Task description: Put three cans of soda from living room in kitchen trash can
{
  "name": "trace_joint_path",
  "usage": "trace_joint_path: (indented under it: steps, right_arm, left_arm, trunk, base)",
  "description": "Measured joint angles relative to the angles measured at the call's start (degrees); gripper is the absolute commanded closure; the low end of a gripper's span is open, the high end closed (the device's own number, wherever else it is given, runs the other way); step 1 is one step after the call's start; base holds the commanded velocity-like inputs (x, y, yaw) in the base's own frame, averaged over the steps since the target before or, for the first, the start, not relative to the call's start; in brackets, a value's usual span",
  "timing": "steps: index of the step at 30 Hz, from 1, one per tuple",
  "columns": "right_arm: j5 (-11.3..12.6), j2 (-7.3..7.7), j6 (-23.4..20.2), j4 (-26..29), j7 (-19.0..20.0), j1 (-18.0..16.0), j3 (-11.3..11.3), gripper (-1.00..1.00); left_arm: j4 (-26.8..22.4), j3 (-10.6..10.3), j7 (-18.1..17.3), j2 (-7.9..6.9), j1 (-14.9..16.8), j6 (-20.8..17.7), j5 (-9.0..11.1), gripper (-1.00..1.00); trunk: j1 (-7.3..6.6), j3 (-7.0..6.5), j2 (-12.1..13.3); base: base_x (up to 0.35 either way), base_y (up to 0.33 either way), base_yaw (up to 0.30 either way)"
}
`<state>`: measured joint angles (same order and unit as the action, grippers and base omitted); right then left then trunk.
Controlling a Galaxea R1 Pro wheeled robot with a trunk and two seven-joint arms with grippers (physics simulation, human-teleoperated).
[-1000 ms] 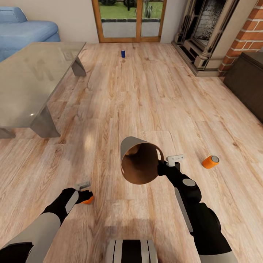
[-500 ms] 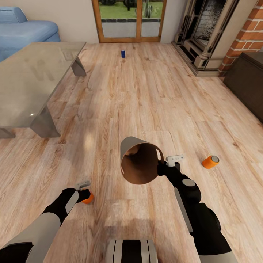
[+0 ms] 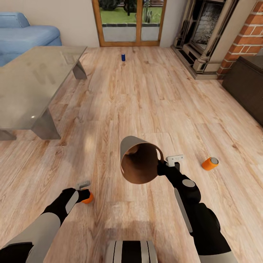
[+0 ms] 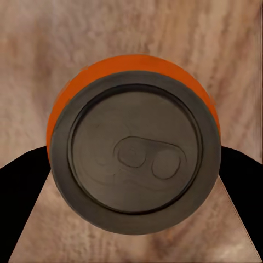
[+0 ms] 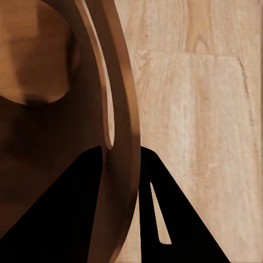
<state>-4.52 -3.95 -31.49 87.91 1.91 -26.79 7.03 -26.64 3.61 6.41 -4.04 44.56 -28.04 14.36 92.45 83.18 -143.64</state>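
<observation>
Since a moment ago the head camera has tilted slightly; the arms hold. Near left, the left gripper [image 3: 84, 193] is closed around an orange can [image 4: 134, 145]. Its partner, the right gripper [image 3: 162, 164], pinches the tilted trash can [image 3: 140, 162] by its rim. Another orange can [image 3: 210, 163] stands right; the blue can [image 3: 123, 57] stands far off.

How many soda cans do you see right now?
3. One orange can in the left tool; another orange can standing on the floor at right; the blue can upright near the glass doors.
</observation>
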Motion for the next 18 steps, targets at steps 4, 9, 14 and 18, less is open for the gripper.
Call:
trace_joint_path:
  steps: [4,9,14,18]
  right_arm:
    - [0.09,-0.12,0.23,-0.10,0.00,0.00,0.05,1.00]
    - [0.16,-0.22,0.27,-0.14,0.00,0.00,0.07,1.00]
    - [0.16,-0.26,0.29,-0.17,0.00,0.00,0.07,1.00]
    - [0.18,-0.33,0.19,-0.23,0.01,0.00,0.08,1.00]
  left_arm:
    - [0.00,0.00,-0.06,0.00,0.00,0.00,0.07,1.00]
    - [0.00,0.00,-0.09,0.00,0.00,0.00,0.01,1.00]
    - [0.00,0.00,-0.10,0.00,0.00,0.00,0.03,1.00]
    - [-0.13,0.00,-0.24,-0.01,0.00,0.07,0.14,1.00]
  trunk:
    - [-0.10,-0.89,0.05]
    - [-0.23,-1.99,0.12]
    - [-0.36,-3.10,0.19]
    - [-0.47,-3.99,0.24]
  base:
    - [0.000,0.000,0.000]
    - [0.000,0.000,0.000]
    - [0.000,0.000,0.000]
    - [0.000,0.000,0.000]
